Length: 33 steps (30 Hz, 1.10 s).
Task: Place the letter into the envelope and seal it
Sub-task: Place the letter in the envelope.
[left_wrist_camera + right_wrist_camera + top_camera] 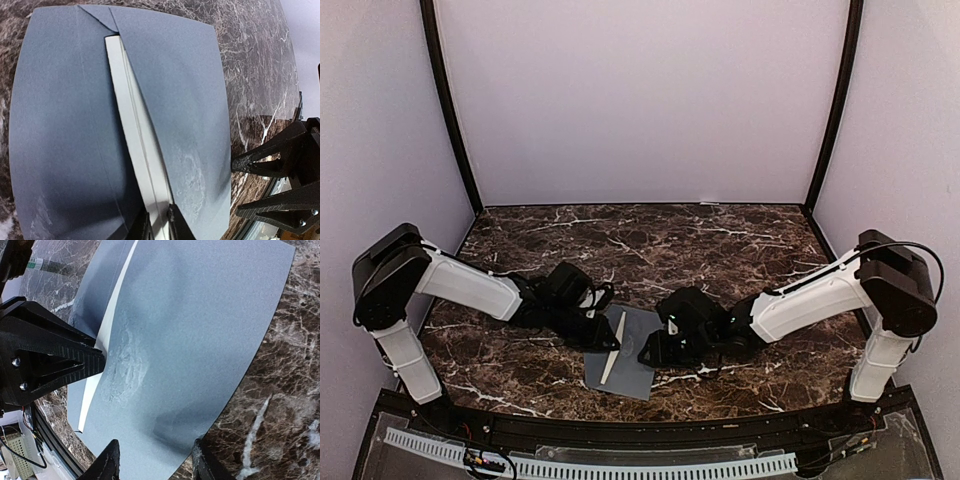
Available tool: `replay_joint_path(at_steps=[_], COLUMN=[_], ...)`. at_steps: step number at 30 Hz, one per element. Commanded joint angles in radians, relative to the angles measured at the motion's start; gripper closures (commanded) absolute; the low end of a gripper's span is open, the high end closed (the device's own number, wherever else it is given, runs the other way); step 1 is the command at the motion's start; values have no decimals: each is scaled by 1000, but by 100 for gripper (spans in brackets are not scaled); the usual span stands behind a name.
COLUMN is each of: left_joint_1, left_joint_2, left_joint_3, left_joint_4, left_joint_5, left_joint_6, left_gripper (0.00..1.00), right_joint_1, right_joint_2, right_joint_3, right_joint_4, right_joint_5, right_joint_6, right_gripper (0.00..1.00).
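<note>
left tool (159,222): pinching letter (132,130) edge | right tool (156,462): spread over envelope (200,330)

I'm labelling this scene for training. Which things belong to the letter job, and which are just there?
Job: envelope, letter, left claw, right claw.
Just there: marble table, slotted cable strip along the front.
</note>
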Motion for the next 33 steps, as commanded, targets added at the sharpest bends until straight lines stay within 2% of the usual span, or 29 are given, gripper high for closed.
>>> replay_joint_path(at_steps=[1, 7, 11, 17, 19, 25, 29, 33], left_joint_1=[-36, -60, -69, -69, -69, -79, -93, -100], left_joint_2=[8, 10, -10, -71, -83, -92, -74, -60], left_joint_3=[32, 66, 85, 85, 78, 50, 44, 31], left_joint_4=[-50, -107, -174, -221, -217, -185, -173, -166], left_joint_5=[-16, -65, -146, -189, -180, -152, -138, -143], left_joint_6=[12, 21, 28, 37, 32, 12, 6, -3], left_gripper=[86, 86, 84, 63, 61, 60, 67, 68], right_joint_1=[10, 12, 11, 11, 11, 14, 19, 23], right_joint_2=[31, 25, 12, -14, -20, -40, -26, -5], right_joint_3=[13, 12, 6, -11, -13, -36, -28, -21], right_joint_4=[-16, -16, -24, -38, -44, -42, -27, -7], right_joint_5=[1, 3, 13, 29, 33, 41, 32, 20], right_joint_6=[-3, -2, -2, 1, 1, 18, 18, 19], right_gripper=[54, 54, 54, 54, 53, 51, 51, 54])
